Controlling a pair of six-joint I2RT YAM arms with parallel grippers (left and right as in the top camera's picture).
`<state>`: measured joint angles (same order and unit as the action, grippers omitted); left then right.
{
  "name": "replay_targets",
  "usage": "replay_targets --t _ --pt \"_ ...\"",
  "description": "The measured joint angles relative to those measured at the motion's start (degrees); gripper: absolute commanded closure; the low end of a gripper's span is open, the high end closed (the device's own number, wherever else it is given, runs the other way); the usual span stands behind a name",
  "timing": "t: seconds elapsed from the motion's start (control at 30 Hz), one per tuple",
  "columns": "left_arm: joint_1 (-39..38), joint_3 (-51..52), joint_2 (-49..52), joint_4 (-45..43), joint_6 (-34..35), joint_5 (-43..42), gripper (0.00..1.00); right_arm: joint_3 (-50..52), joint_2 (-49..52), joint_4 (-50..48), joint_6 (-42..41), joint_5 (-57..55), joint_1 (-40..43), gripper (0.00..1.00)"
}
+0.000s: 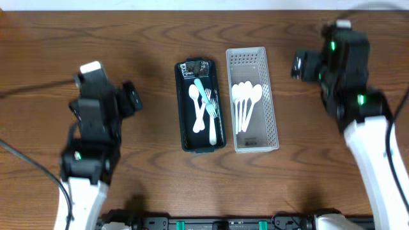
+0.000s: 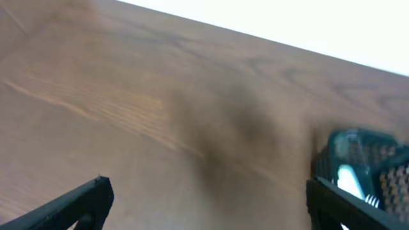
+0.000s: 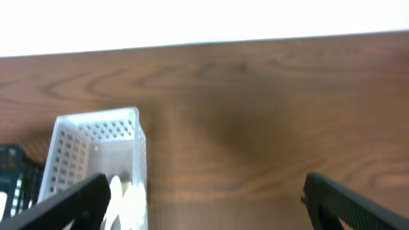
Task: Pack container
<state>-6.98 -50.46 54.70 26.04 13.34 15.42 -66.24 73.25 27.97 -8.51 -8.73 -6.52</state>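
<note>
White spoons (image 1: 245, 97) fill the basket (image 1: 247, 59); left hand (image 1: 131, 97) and right hand (image 1: 300, 64) hang wide, empty, seemingly between picks; next, reach in.

Both arms were moving, out wide, one per side; the left arm (image 1: 86, 160) ran up from the bottom edge with its wrist bent forward, so the left gripper (image 1: 131, 98) pointed toward the back edge of the table; the right arm (image 1: 374, 144) mirrored that from its side, with the right gripper (image 1: 299, 65) facing the back edge too; on the wrist cams both pairs of fingers (image 2: 83, 199) were spread far apart, nothing between them, not touching anything
</note>
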Motion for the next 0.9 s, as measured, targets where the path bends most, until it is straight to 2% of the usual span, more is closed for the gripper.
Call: replay_targets --t 0.2,0.3,0.4,0.57,0.9 --pt "-0.37 18.91 -13.73 -8.35 -5.92 -0.02 0.02 20.79 -18.14 -11.08 0.17 -2.25 -0.04 0.01" --pt "-0.37 24.04 -20.92 -9.51 -8.2 -0.02 0.02 28.7 -24.87 -17.27 0.2 -3.17 -0.04 0.01" --pt "-0.37 26.08 -26.58 -9.6 -9.4 -0.02 0.02 34.73 -29.16 -19.02 0.2 -3.69 -0.04 0.01" --pt "-0.37 26.12 -29.66 -10.01 -10.4 0.0 0.02 37.48 -30.25 -15.82 0.22 -3.8 -0.04 0.01" --pt "-0.37 26.12 -29.62 -8.26 -10.64 0.0 0.02 37.53 -29.88 -2.34 0.22 -3.96 -0.04 0.01"
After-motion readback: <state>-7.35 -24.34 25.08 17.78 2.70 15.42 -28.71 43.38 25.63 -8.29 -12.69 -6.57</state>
